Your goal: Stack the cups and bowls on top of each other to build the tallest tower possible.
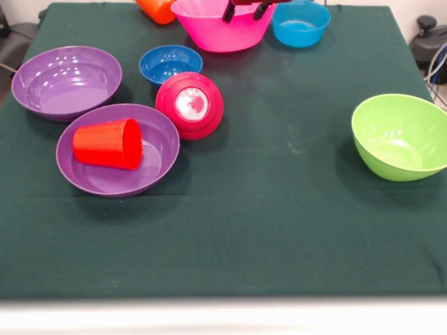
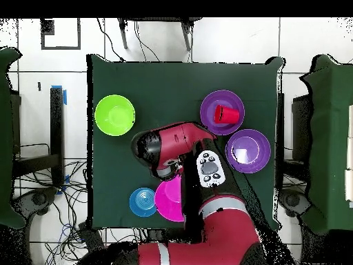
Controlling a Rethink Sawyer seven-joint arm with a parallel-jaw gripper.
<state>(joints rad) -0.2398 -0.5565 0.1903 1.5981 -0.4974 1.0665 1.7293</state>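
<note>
A red cup point(image 1: 108, 144) lies on its side in a wide purple bowl point(image 1: 157, 164), which also shows in the overhead view point(image 2: 210, 103). A second purple bowl point(image 1: 66, 80) stands empty behind it on the left. A small crimson bowl point(image 1: 190, 105) is tipped with its base towards the front camera, beside a small dark blue bowl point(image 1: 170, 64). My gripper point(image 1: 244, 10) is open and empty, its tips just above the big pink bowl point(image 1: 222, 31). A light blue bowl point(image 1: 300, 23) and an orange cup point(image 1: 157, 8) flank the pink bowl. The lime green bowl point(image 1: 401, 136) stands alone at the right. The yellow cup is out of view. No stacked tower shows.
Everything sits on a dark green cloth-covered table point(image 1: 279, 209). In the overhead view my red arm point(image 2: 207, 207) covers the table's middle and hides the crimson and dark blue bowls. Cables and chairs surround the table.
</note>
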